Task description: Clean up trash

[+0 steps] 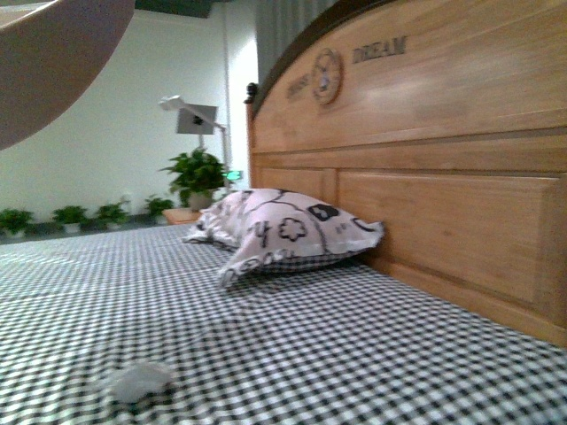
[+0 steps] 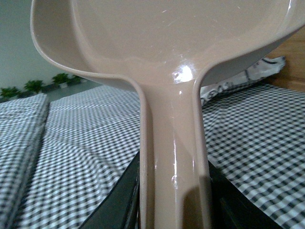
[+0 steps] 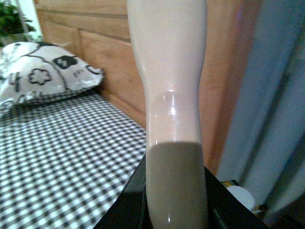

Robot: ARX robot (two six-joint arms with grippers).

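— Checked cotton is seen across the front view. The bed is covered in it, and the trash is found lying on it, low and left of centre, well apart from the pillow by the headboard.

— How is the trash described?

— It is read as a small, pale, crumpled wad, blurred at the edges. It is judged light enough to be flicked away by a hard stroke. What is taken for the dustpan is seen only as a brownish curve in the upper left corner, raised well above the sheet.

— What is shown in the left wrist view?

— The beige bowl of the pan is seen close up, and its stem is pinched between the black jaws of the left pincer. No wad is shown here.

— How should the step be done well?

— The pan's lip should be lowered flat onto the sheet just beside the wad and pressed lightly, so that nothing is pushed underneath. Wrinkling of the soft cloth should be expected.

— And the right wrist view?

— A pale handle is gripped firmly by the right pincer. Its working end is not shown, so the tool cannot be named. A short, gentle sweep towards the pan is advised.
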